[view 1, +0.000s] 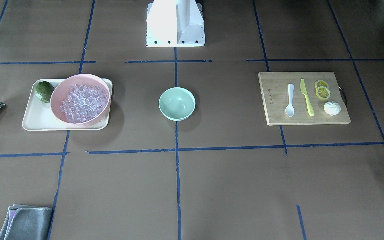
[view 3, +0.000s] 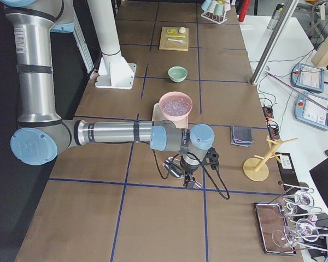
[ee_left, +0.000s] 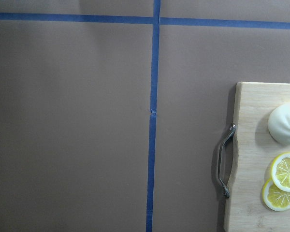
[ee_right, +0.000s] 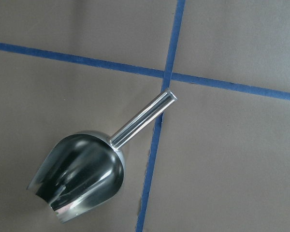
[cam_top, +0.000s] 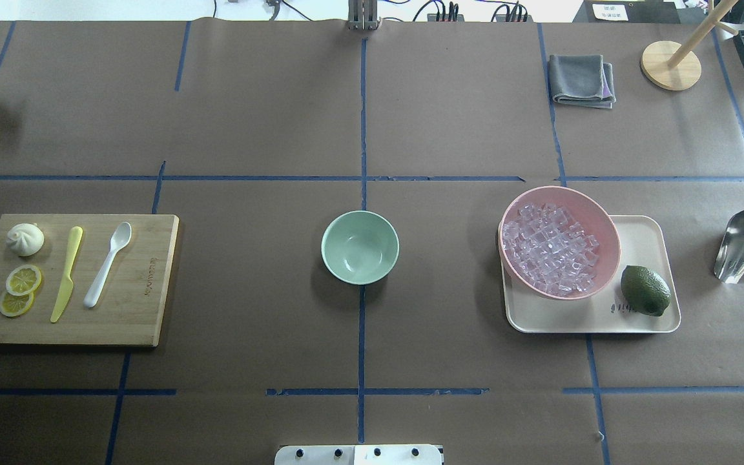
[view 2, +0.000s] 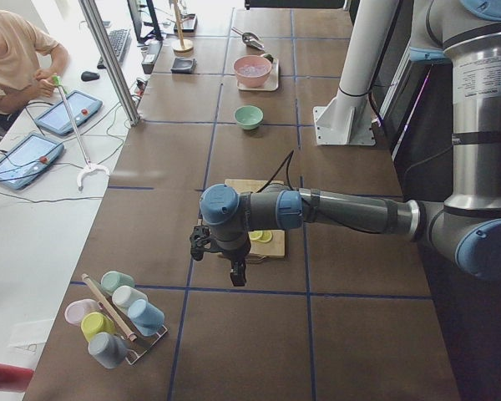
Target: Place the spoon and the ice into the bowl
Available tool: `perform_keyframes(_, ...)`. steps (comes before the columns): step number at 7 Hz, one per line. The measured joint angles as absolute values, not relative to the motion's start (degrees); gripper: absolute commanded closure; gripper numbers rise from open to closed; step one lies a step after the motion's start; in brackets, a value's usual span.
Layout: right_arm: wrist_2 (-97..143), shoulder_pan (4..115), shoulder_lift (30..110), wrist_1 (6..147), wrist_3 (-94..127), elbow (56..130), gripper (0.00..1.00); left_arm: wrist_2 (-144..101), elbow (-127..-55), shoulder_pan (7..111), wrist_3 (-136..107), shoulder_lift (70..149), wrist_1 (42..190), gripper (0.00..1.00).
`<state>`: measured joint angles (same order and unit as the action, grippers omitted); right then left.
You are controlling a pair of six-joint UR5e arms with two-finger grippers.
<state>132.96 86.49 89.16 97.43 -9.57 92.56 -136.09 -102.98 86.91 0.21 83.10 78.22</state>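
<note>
The white spoon (cam_top: 107,263) lies on a wooden cutting board (cam_top: 146,284) at the table's left, beside a yellow-green knife (cam_top: 66,273). The ice (cam_top: 549,248) is a heap of clear cubes in a pink bowl (cam_top: 604,223) on a cream tray (cam_top: 643,239) at the right. The mint-green bowl (cam_top: 360,247) stands empty at the centre. My left gripper (view 2: 236,271) hangs above the table just beyond the board's handle end. My right gripper (view 3: 190,183) hangs above a steel scoop (ee_right: 82,176) beyond the tray. I cannot tell whether either is open or shut.
A white bun (cam_top: 25,239) and lemon slices (cam_top: 22,280) share the board. A green fruit (cam_top: 645,290) lies on the tray. A grey cloth (cam_top: 580,79) and a wooden stand (cam_top: 670,64) are at the far right. A rack of cups (view 2: 113,322) stands past the left gripper.
</note>
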Motion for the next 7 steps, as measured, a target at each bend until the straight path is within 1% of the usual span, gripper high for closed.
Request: perform_keyframes(7,135.5,86.2,89.9,97.0,-9.3,93.2,0.01,-138.3,-105.0,85.7,0.6,82.7,80.4,0.0)
